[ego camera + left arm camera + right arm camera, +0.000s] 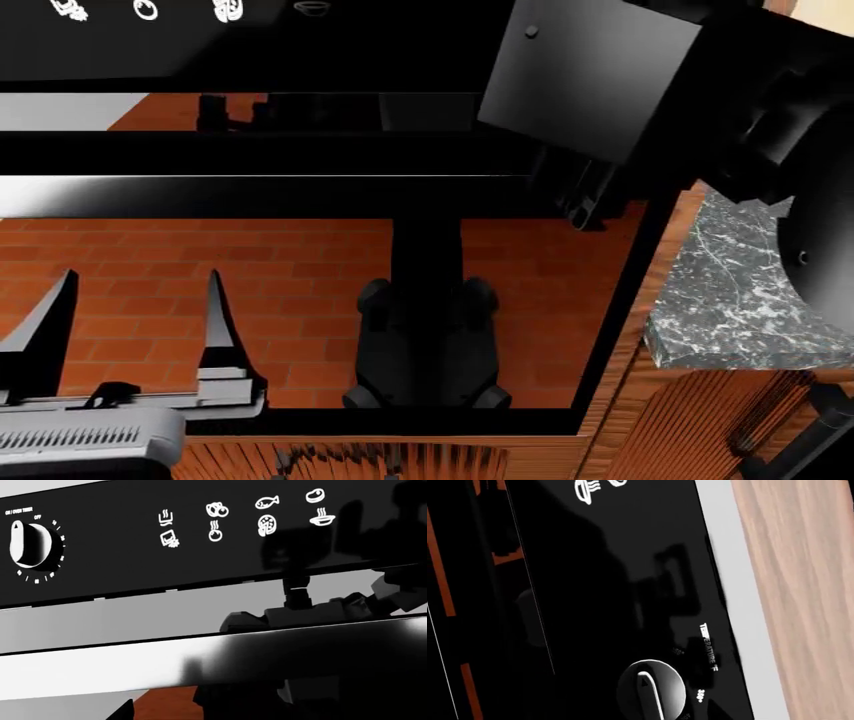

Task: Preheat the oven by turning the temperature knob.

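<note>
Brick-red floor reflects in oven (267, 60) door; your left gripper (134, 320) sits lower left, jaws apart; right gripper's state unclear; temperature knob (652, 690) untouched.

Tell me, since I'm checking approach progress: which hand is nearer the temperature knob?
Right. Its wrist camera sees the temperature knob close up; the left hand hangs low before the oven, facing the timer knob.
</note>
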